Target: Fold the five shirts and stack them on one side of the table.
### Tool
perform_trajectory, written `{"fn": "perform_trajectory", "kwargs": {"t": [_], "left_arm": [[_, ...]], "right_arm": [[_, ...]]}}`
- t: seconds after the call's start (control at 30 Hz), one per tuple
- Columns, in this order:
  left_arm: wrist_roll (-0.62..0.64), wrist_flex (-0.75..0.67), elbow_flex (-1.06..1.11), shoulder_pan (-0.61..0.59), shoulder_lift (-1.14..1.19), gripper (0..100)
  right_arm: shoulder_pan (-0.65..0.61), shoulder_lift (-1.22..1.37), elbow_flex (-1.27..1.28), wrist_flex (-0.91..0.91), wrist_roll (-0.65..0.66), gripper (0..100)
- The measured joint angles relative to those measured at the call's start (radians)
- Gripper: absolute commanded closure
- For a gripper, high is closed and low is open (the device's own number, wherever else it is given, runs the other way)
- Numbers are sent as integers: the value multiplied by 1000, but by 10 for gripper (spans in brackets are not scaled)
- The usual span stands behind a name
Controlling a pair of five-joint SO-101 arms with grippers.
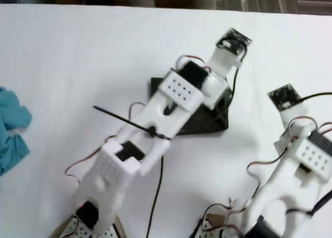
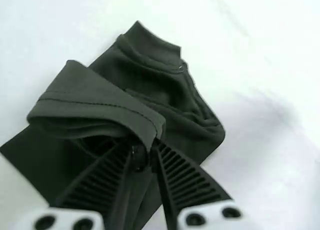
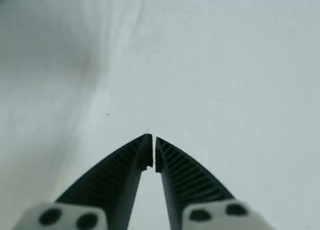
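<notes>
White arms (image 1: 155, 111), black ribbed jaws

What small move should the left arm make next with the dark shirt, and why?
Probably draw the pinched flap across and lower it flat. The left gripper is shut on a hemmed edge of the dark shirt, which stands curled above the rest, so this fold looks unfinished. The right gripper is shut over bare table, holding nothing.
</notes>
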Motion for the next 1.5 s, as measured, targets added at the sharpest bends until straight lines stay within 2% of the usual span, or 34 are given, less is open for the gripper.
{"fn": "perform_trajectory", "kwargs": {"t": [0.17,0.33,0.63,0.97,1.3,1.37,1.5], "left_arm": [[-2,-14,-29,55,14,978],[-2,-17,-44,49,14,978],[-2,-87,-97,51,163,979],[-6,-92,-204,52,354,979],[-55,-49,-222,54,368,973],[-77,-28,-256,54,368,938],[-89,20,-305,54,367,781]], "right_arm": [[5,-213,161,0,0,976],[60,-305,267,-12,8,976],[272,-311,336,-130,14,976],[290,-313,341,-132,40,976],[287,-313,344,-132,40,976],[281,-313,358,-132,40,976],[255,-315,394,-132,40,976]]}}
